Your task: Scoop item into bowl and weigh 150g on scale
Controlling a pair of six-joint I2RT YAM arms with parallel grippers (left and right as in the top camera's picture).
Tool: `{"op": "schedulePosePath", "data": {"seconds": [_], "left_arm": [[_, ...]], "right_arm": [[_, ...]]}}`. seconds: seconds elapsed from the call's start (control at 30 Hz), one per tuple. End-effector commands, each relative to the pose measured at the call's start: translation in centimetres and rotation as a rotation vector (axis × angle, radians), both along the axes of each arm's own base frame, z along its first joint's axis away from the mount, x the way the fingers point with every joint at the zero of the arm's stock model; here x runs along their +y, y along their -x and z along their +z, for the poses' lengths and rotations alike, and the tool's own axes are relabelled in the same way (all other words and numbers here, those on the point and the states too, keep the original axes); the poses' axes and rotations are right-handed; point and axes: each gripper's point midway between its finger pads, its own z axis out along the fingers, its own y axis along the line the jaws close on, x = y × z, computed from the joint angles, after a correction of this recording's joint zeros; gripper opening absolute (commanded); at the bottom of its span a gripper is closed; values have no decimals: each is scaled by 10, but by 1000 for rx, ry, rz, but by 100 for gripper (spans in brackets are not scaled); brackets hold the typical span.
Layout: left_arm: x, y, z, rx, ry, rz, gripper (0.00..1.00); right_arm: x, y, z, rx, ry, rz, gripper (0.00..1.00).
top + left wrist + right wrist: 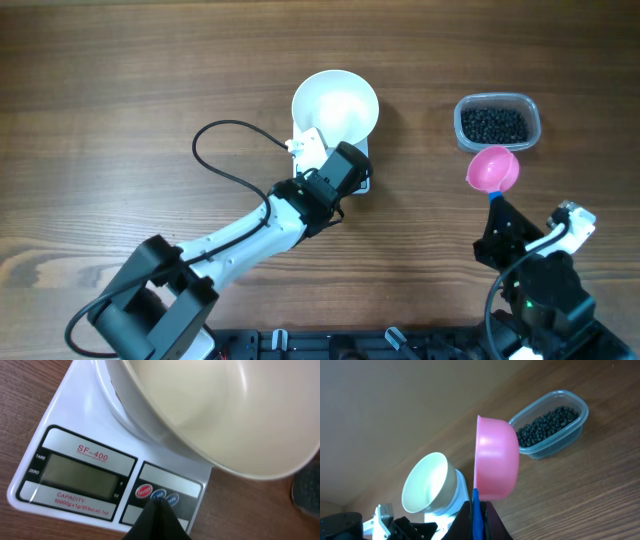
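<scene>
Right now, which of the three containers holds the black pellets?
The clear plastic tub, farthest right. The white bowl on the scale is empty, and the pink scoop beside the tub shows none inside.

The tabletop (pixel 120 80) is brown wood with a visible grain. Directly on it stand the white scale (pixel 85 415), near the centre of the overhead frame, and a clear plastic tub (pixel 498 97) at the upper right, well apart.
</scene>
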Motion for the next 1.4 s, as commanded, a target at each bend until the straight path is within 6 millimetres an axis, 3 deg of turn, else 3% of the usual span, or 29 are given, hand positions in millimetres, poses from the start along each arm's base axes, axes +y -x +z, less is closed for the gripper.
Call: {"op": "schedulePosePath", "data": {"seconds": [0.0,0.3,0.5,1.37], "left_arm": [[3,-6,-14,-9,-23,44,4],[0,-10,-24,-11,-25,45,4],[0,-9,-28,-4,-32,45,4],[-4,0,-57,74,-41,18,4]], "right_arm": [[-1,-7,2,8,23,-28,4],[13,-27,-15,85,77,-28,5],[19,-36,-14,80,74,-27,4],[20,-40,-7,47,58,-38,4]]}}
